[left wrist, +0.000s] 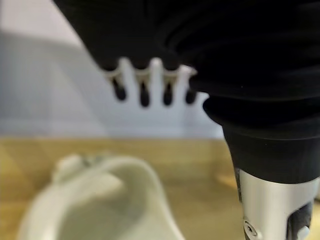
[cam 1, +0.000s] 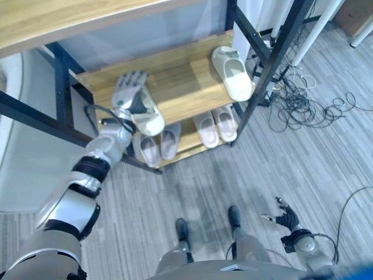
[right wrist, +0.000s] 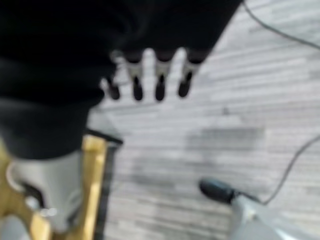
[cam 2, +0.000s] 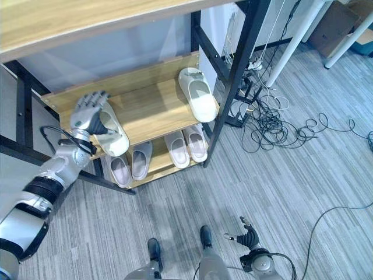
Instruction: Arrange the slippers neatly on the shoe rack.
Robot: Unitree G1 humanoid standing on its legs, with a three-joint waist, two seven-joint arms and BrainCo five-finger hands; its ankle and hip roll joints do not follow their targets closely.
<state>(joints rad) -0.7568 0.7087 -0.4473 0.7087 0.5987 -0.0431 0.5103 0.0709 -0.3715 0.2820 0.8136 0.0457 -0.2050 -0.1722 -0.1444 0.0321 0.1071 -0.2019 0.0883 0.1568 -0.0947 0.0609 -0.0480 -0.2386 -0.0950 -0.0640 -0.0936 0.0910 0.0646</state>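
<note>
Left hand point(cam 2: 88, 112): fingers straight and spread, hovering over the middle shelf, gripping nothing, apparently so it can grasp the slipper beneath it.
Cream slipper point(cam 2: 112, 133): just under and beside the left hand, lying at the shelf's front edge, angled rather than square.
Shoe rack point(cam 2: 148, 105): wooden shelves in a black frame, directly ahead of the left hand.
Second cream slipper point(cam 2: 197, 94): well apart from the left hand, at the shelf's far end.
Lower pairs point(cam 2: 157, 154): below the left hand, four slippers sitting side by side.
Right hand point(cam 2: 249, 237): low near the floor, fingers loosely relaxed, empty and idle.
</note>
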